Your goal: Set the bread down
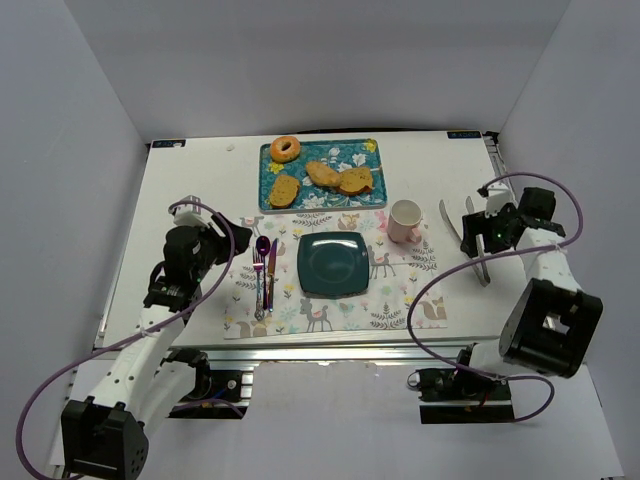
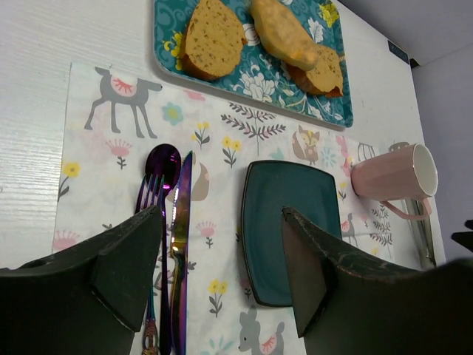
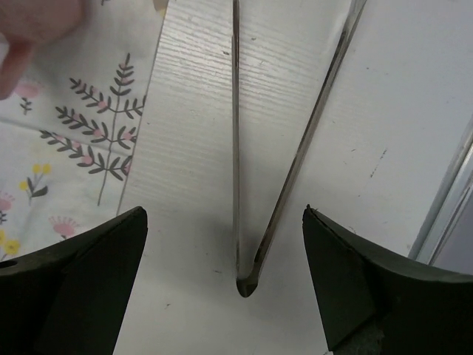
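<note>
Several bread pieces [image 1: 325, 176] and a ring-shaped bagel [image 1: 285, 149] lie on a teal floral tray [image 1: 370, 152] at the back of the table. In the left wrist view the bread slice [image 2: 213, 38] and rolls [image 2: 284, 33] show on the tray [image 2: 166, 29]. A dark teal square plate [image 1: 332, 263] sits empty on the placemat [image 1: 400, 300]; it shows in the left wrist view [image 2: 284, 222]. My left gripper [image 1: 222, 240] [image 2: 222, 277] is open and empty, left of the plate over the cutlery. My right gripper [image 1: 470, 232] [image 3: 224, 285] is open above metal tongs [image 3: 244, 170].
A pink mug [image 1: 404, 221] [image 2: 392, 176] stands right of the plate. A purple fork, knife and spoon [image 1: 264, 272] [image 2: 174, 222] lie left of the plate. The metal tongs [image 1: 478, 258] lie on the bare table at the right, near the table's right edge.
</note>
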